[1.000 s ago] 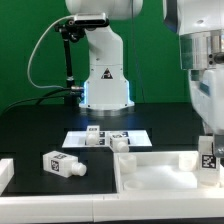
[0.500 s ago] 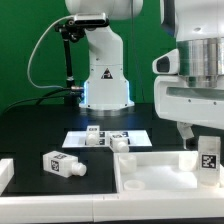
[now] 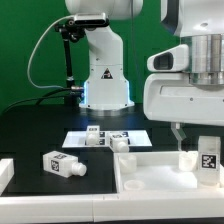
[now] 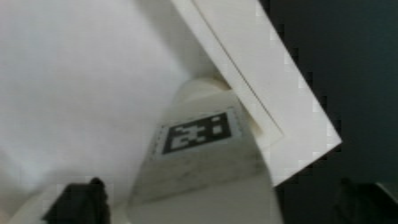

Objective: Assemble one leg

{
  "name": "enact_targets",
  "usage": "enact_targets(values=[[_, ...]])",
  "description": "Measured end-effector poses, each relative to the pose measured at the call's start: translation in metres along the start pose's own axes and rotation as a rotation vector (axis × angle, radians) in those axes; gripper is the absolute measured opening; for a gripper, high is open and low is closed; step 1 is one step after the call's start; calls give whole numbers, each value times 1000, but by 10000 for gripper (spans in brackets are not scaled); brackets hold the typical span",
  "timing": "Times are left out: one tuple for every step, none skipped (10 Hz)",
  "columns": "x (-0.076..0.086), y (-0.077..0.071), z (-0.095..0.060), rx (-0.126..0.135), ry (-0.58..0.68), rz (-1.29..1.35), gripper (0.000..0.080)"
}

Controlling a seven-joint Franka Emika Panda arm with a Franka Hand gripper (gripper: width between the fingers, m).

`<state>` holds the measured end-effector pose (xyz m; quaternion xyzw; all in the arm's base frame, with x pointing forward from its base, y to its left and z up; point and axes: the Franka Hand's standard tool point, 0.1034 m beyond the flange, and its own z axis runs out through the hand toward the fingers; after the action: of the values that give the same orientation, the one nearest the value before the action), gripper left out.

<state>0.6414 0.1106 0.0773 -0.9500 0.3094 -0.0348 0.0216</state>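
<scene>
The black table [image 3: 40,135] stands before a green backdrop [image 3: 25,45]. The gripper [image 3: 183,131] hangs released above the white panel [image 3: 150,165]. The leg [image 3: 209,160] stands upright inside it (tag visible), against the raised rim.

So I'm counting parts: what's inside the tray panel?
One leg stands in the tray panel at the exterior view's right, under the gripper. The arm does not hide the far right corner.
</scene>
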Motion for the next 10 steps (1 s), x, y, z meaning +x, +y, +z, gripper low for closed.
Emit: enact_targets(values=[[0,0,0,1,-1,83,380],[0,0,0,1,-1,163,380],[0,0,0,0,-1,240,284],[0,0,0,-1,3,339,284],[0,1,1,1,6,414,284],[0,2,1,7,2,543,284],[1,4,2,18,-13,751,284],[2,6,2,37,-38,925,284],[1,6,3,58,-56,1149,284],[-1,5,3,71,-47,1275,285]])
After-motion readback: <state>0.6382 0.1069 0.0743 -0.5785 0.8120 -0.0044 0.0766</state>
